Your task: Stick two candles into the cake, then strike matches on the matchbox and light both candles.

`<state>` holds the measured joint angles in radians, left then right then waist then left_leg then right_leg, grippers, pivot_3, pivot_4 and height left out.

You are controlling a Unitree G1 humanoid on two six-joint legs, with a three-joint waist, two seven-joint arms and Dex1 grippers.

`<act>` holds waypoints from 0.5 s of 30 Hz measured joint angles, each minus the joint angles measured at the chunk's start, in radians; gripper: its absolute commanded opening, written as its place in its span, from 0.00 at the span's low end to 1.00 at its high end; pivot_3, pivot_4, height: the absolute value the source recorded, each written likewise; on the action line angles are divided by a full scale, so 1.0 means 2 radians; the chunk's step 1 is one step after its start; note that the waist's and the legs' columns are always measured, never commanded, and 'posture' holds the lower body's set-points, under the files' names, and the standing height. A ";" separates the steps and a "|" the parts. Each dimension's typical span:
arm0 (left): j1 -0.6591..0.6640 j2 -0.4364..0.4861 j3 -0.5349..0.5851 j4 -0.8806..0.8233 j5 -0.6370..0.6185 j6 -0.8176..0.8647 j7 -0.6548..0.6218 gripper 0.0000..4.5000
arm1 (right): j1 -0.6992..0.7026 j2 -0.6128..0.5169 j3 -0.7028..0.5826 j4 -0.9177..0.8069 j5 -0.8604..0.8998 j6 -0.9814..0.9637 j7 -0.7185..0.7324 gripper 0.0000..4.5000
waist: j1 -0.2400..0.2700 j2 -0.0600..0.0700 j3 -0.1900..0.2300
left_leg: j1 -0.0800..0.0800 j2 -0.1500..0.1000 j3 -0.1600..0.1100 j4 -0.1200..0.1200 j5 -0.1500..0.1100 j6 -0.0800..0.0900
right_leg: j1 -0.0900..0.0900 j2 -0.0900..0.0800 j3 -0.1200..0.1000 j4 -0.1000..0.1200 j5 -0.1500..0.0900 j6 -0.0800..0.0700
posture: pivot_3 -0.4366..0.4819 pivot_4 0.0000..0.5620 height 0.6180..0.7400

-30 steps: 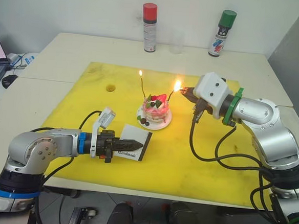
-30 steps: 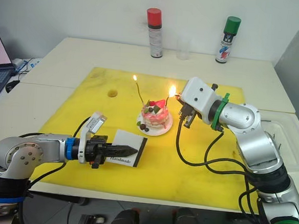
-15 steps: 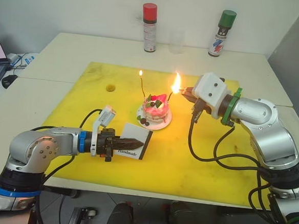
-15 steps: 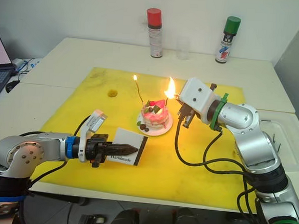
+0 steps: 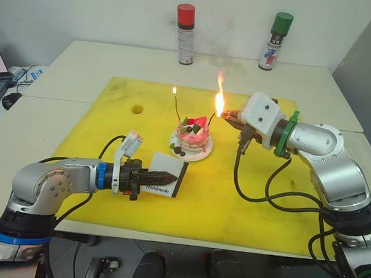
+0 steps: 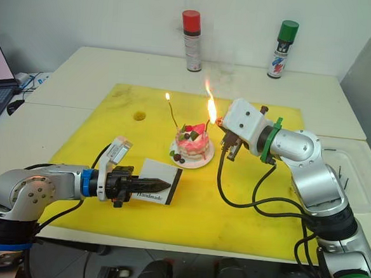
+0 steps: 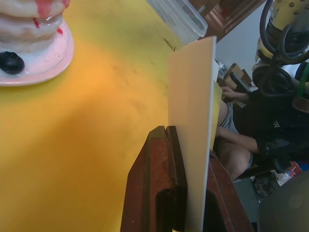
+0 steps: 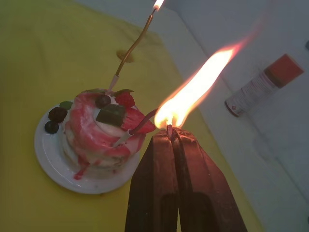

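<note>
A small pink-and-white cake [image 5: 193, 134] on a white plate [image 5: 203, 155] sits near the middle of a yellow mat [image 5: 256, 214] covering the counter [image 5: 82, 62]. Two thin candles stand in it. The yellowish candle [image 5: 177, 108], on the side toward the counter's left edge, carries a small flame. The dark reddish candle [image 8: 143, 122] leans toward the right hand [image 5: 229, 115], whose fingers are clenched on a burning match [image 8: 169, 130] – a tall flame rises where match and candle tip meet. The left hand [image 5: 164, 175] lies low over the mat toward the counter's near edge, fingers clamped on the white matchbox [image 5: 169, 176], which is held on edge just near of the plate. Two spray cans – one red-capped [image 5: 186, 34], one green-capped [image 5: 274, 41] – stand by the far edge.
</note>
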<state>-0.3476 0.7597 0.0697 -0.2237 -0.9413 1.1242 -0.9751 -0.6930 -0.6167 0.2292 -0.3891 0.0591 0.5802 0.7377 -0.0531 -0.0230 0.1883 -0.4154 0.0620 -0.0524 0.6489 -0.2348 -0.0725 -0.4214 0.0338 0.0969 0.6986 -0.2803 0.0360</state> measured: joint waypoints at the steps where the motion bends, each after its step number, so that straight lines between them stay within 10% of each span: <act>1: 0.000 0.000 -0.001 0.000 0.000 0.000 0.000 0.00 | 0.000 0.000 0.000 0.000 0.000 0.000 0.000 0.01 | 0.000 0.000 0.000 | 0.000 0.000 0.000 0.000 0.000 0.000 | 0.000 0.000 0.000 0.000 0.000 0.000 | 0.48 0.27 0.70; 15: -0.003 -0.005 -0.005 0.004 0.001 0.000 -0.009 0.00 | 0.009 -0.006 -0.011 -0.027 0.004 0.028 0.000 0.01 | 0.001 0.000 0.000 | 0.000 0.000 0.000 0.000 0.000 0.000 | 0.000 0.000 0.000 0.000 0.000 0.000 | 0.48 0.27 0.70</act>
<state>-0.3539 0.7499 0.0604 -0.2160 -0.9388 1.1238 -0.9930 -0.6750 -0.6288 0.2070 -0.4423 0.0676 0.6360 0.7371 -0.0519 -0.0230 0.1883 -0.4155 0.0619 -0.0524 0.6489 -0.2348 -0.0725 -0.4213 0.0338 0.0969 0.6986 -0.2803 0.0360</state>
